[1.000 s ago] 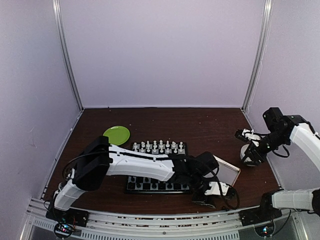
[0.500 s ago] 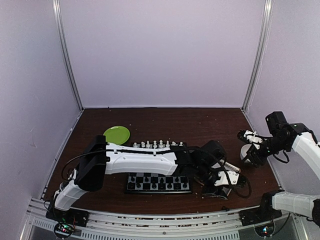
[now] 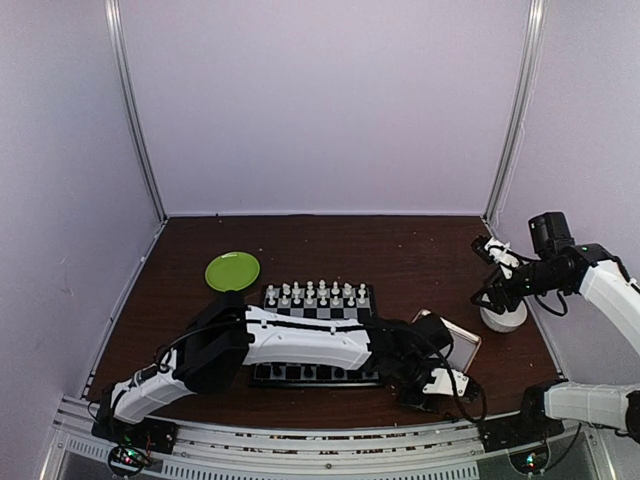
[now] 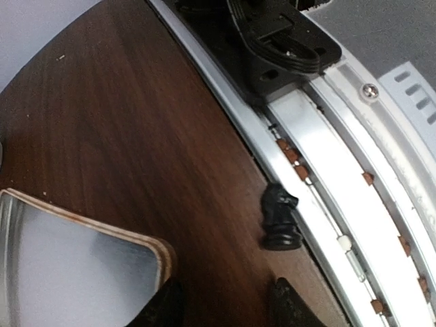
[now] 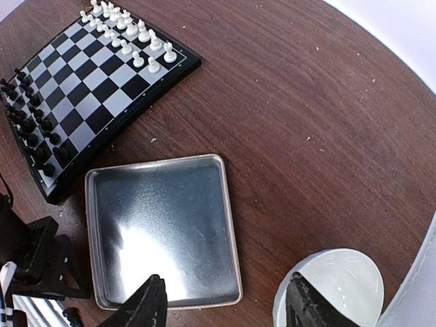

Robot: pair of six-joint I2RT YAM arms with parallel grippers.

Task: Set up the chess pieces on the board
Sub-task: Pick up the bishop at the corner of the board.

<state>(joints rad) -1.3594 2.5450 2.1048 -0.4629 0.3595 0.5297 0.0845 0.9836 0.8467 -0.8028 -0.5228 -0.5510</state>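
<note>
The board [image 3: 318, 312] lies mid-table, and my left arm crosses its near half. White chess pieces [image 3: 315, 292] line its far row. The right wrist view shows the board [image 5: 88, 88] with white pieces [image 5: 129, 30] on one edge and black pieces [image 5: 30, 129] on the other. A black knight [image 4: 280, 218] stands off the board at the table's near edge, against the metal rail. My left gripper [image 3: 432, 390] is low by the tray's near corner; in its wrist view it [image 4: 228, 310] is open and empty, just short of the knight. My right gripper [image 3: 493, 252] is open and empty, above the bowl.
A metallic tray [image 3: 455, 338] lies right of the board, empty in the right wrist view [image 5: 163, 231]; its corner shows in the left wrist view [image 4: 68, 266]. A white bowl [image 3: 503, 317] sits far right. A green plate [image 3: 232, 270] lies back left. The aluminium rail [image 4: 327, 177] borders the near edge.
My left gripper swung right over the tray's near side, then came back down toward the near edge. My right gripper rose away from the white bowl, which now shows.
</note>
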